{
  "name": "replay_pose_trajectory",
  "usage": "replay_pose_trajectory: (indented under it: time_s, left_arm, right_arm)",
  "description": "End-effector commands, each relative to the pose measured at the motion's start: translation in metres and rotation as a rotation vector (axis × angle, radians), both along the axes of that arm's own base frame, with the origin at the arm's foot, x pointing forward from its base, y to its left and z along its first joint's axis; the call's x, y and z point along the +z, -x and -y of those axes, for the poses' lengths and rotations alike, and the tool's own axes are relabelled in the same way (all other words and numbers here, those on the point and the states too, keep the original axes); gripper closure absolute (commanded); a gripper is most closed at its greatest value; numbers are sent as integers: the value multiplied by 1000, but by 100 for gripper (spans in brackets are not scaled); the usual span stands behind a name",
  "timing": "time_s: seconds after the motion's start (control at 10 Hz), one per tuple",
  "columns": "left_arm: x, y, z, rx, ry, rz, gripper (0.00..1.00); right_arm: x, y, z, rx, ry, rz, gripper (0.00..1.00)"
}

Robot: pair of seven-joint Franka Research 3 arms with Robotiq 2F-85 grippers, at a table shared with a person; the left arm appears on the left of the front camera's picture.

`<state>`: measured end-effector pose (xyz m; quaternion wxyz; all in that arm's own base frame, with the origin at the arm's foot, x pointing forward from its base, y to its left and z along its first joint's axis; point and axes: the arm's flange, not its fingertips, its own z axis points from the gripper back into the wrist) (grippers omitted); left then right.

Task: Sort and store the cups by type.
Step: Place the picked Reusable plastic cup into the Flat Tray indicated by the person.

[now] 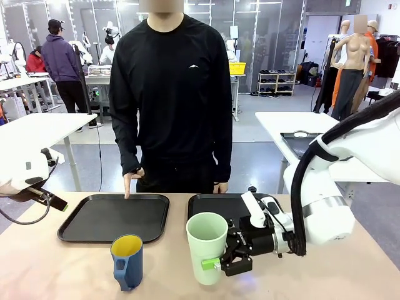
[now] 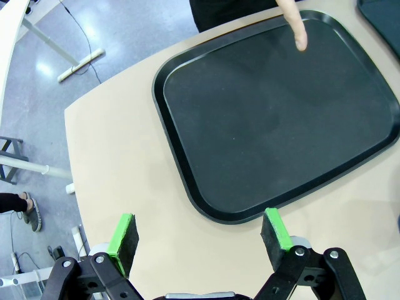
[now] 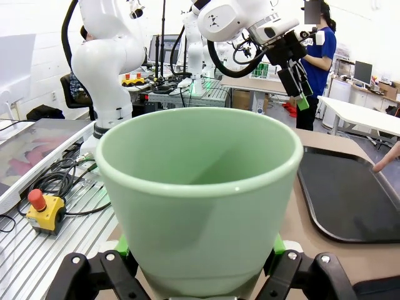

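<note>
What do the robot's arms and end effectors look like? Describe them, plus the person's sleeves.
The left arm and right arm are glossy white; a black cable runs along the right. The left end effector and right end effector are black, two-fingered, with green pads. The person's sleeves are long, black.

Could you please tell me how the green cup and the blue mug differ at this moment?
The green cup is taller than the blue mug. The mug has a handle and a yellow inside; the cup has no handle and is green throughout. The right gripper is clamped on the cup, while the mug stands free. Both are upright, mouths up.
</note>
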<state>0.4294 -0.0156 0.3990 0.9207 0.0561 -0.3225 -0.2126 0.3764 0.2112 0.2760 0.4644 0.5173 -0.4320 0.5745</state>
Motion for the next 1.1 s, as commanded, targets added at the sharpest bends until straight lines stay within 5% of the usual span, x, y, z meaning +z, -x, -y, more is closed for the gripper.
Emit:
replay_pose_trajectory:
  time_s: [0.0, 0.7, 1.0]
  left_arm:
    - [0, 0, -1, -2, -5, 4, 0]
    - [0, 0, -1, -2, -5, 4, 0]
    - [0, 0, -1, -2, -5, 4, 0]
  right_arm:
    - [12, -22, -16, 12, 5, 5, 13]
    - [76, -133, -139, 75, 85, 25, 13]
    - [74, -173, -193, 65, 29, 28, 13]
